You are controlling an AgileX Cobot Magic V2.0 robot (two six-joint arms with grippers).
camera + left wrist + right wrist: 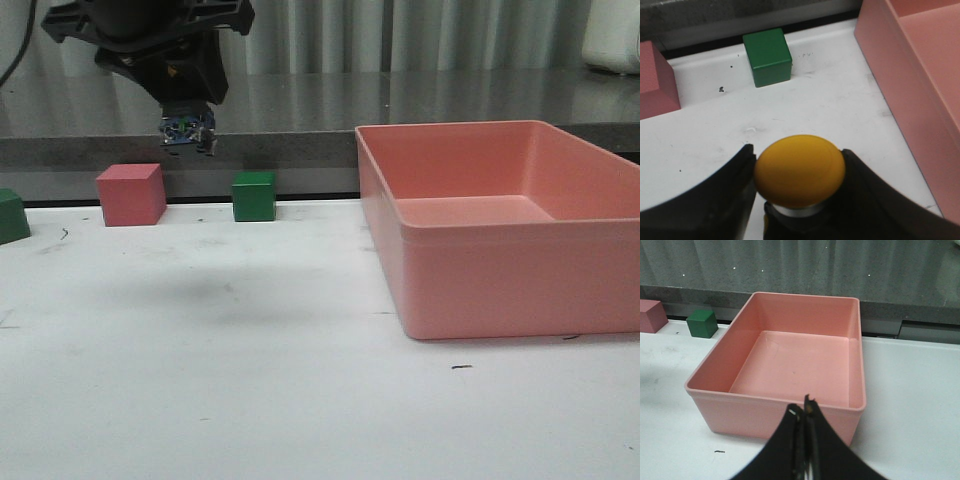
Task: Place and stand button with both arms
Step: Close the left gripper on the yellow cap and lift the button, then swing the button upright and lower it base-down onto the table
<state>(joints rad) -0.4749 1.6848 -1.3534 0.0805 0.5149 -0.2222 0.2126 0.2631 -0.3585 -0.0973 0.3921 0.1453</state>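
My left gripper (pixel 799 165) is shut on the button (pixel 800 170), whose yellow mushroom cap fills the space between the two black fingers. In the front view the left gripper (pixel 188 135) hangs high above the table's far left part, and only the button's dark base with blue-green marks (pixel 187 130) shows under it. My right gripper (pixel 805 407) is shut with nothing between its fingers, hovering just in front of the pink bin's near wall. The right arm does not show in the front view.
A large pink bin (pixel 480 270) stands on the right of the white table. Along the back edge sit a red cube (pixel 131 194), a green cube (pixel 254 196), and another green cube (pixel 12 215) at the far left. A grey ledge (pixel 300 150) runs behind.
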